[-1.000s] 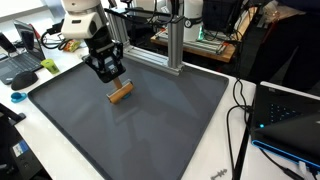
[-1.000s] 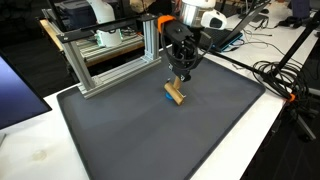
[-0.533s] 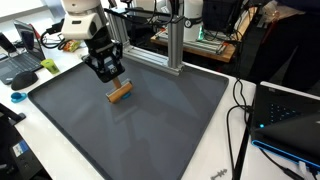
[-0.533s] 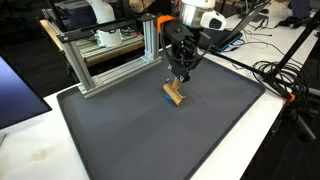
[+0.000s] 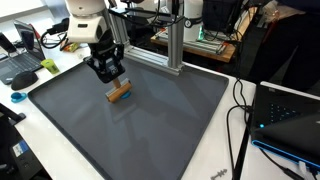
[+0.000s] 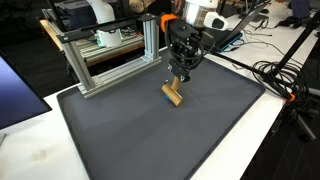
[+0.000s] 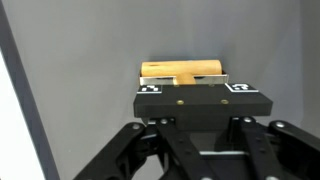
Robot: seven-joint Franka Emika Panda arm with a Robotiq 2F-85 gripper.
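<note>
A small wooden roller (image 5: 120, 93) (image 6: 173, 94) hangs just above the dark grey mat (image 5: 150, 135) (image 6: 150, 140), its shadow on the mat beneath it. My gripper (image 5: 114, 83) (image 6: 178, 80) comes down from above and is shut on the roller's handle. In the wrist view the roller (image 7: 183, 71) shows as a pale bar just beyond the black pads (image 7: 160, 100) of the gripper (image 7: 200, 97), which carry two square markers. The contact between pads and roller is hidden by the pads themselves.
An aluminium frame (image 5: 175, 50) (image 6: 100, 60) stands at the mat's back edge, close behind the arm. Cables (image 5: 238, 110) (image 6: 275, 75) run along the white table beside the mat. A laptop (image 5: 290, 115) sits off the mat. Wide bare mat lies in front.
The gripper and the roller have stayed in the same place. The grip looks the same.
</note>
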